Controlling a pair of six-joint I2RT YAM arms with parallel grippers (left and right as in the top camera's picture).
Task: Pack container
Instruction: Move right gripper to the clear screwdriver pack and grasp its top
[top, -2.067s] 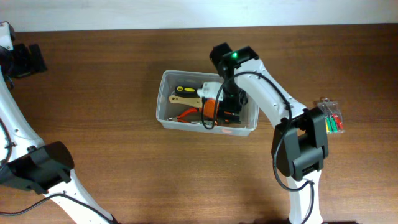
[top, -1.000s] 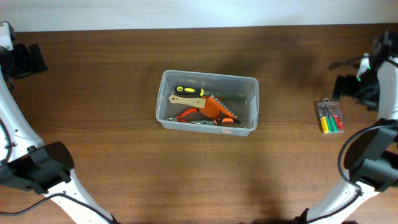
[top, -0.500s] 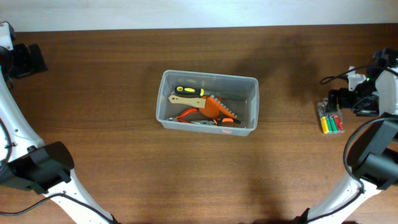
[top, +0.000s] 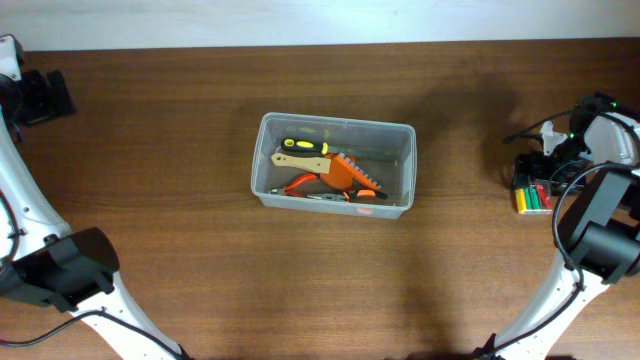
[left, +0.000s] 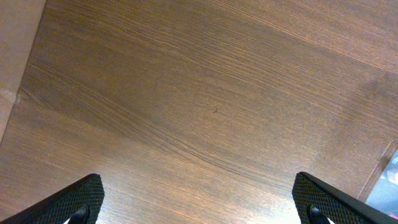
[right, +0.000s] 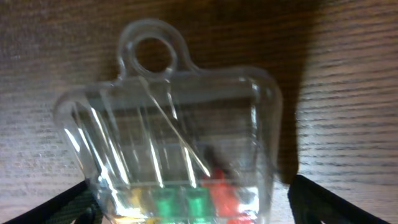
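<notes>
The container (top: 340, 121) sat at the centre of the table (top: 180, 120) holding tools (top: 335, 172); the left gripper (left: 199, 200) hung open near the left edge, and the right gripper (right: 199, 205) stood open astride the screwdriver case (right: 180, 137).

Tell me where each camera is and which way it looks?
Overhead: above the brown wooden table, facing straight down at the clear rectangular plastic container of tools, the left arm and the right arm.
Left wrist: on the left arm, facing down at bare wood; the left gripper shows black fingertips in the bottom corners.
Right wrist: on the right arm, close above the small clear case of coloured screwdrivers; the right gripper flanks it.
Shared: overhead and right wrist both show that case.
</notes>
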